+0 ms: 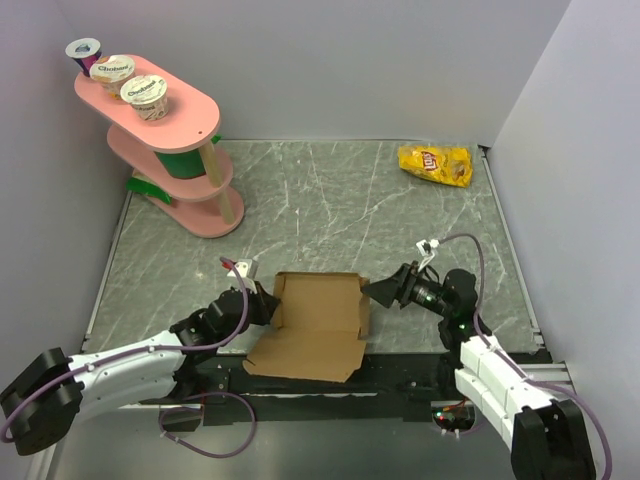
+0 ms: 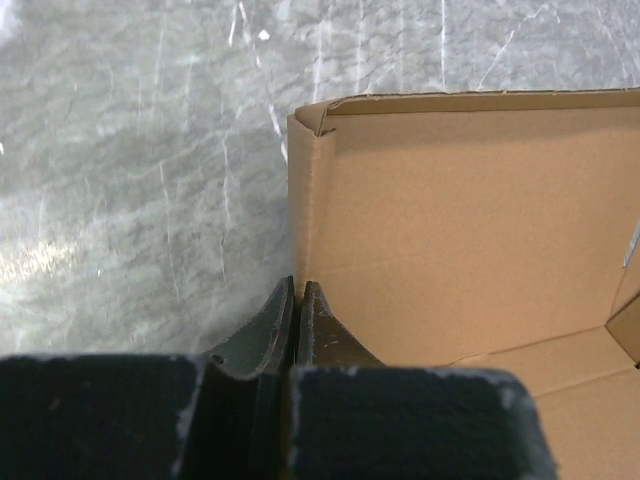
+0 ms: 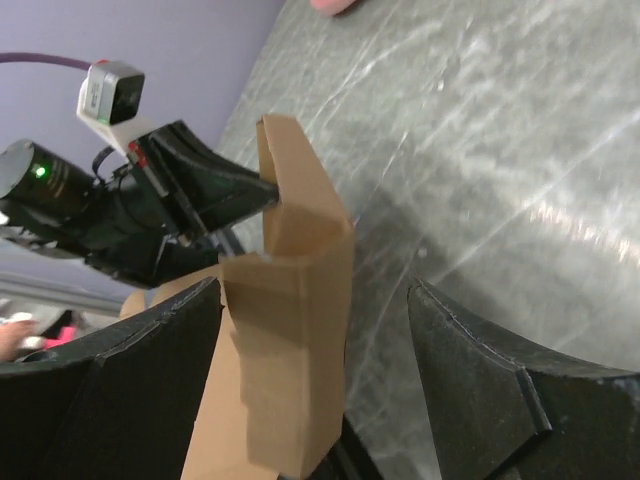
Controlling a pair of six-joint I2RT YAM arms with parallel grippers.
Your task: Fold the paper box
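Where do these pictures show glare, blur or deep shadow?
Top view: even light, sharp, little glare on the table. Left wrist view: pale glare washes the table at left; the box is sharp; the left fingers are dark and soft. Right wrist view: bright glare streaks cross the table at right; the right fingers look nearly black.
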